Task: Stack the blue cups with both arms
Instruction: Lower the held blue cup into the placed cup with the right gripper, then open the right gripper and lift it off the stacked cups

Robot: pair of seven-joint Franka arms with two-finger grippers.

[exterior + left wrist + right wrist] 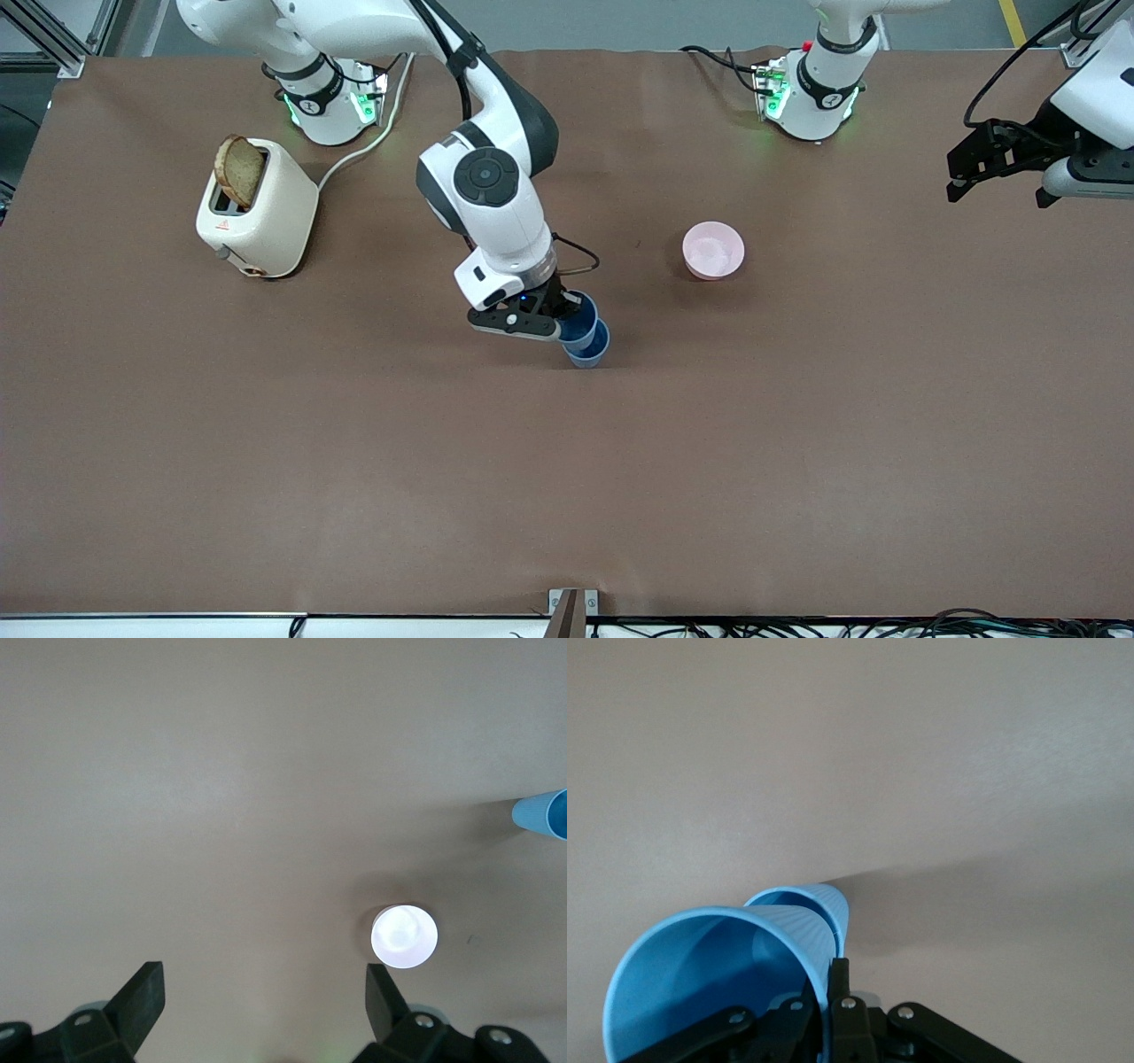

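Blue cups, two of them, sit near the middle of the brown tabletop [354, 461]: the upper blue cup [580, 321] is held just above and partly over the lower blue cup [589, 346], which stands on the tabletop a little nearer the front camera. In the right wrist view the upper cup's wide rim [718, 983] fills the foreground and the lower cup's rim [802, 904] shows just past it.

Two white arms are present. The right arm reaches from its base to the table's middle, and the right pincer [554, 312] is closed on the wall of the upper cup, one finger [837, 992] pressed against the outside of the rim. The left arm waits high over its own end of the tabletop; the left pincer [974, 164] is spread wide and holds nothing, its two fingers [142, 997] well apart in the left wrist view.

One cream toaster [257, 213] with one slice of bread [239, 170] standing up out of it sits toward the right arm's end. One pink bowl [713, 250] stands between the cups and the left arm's base.
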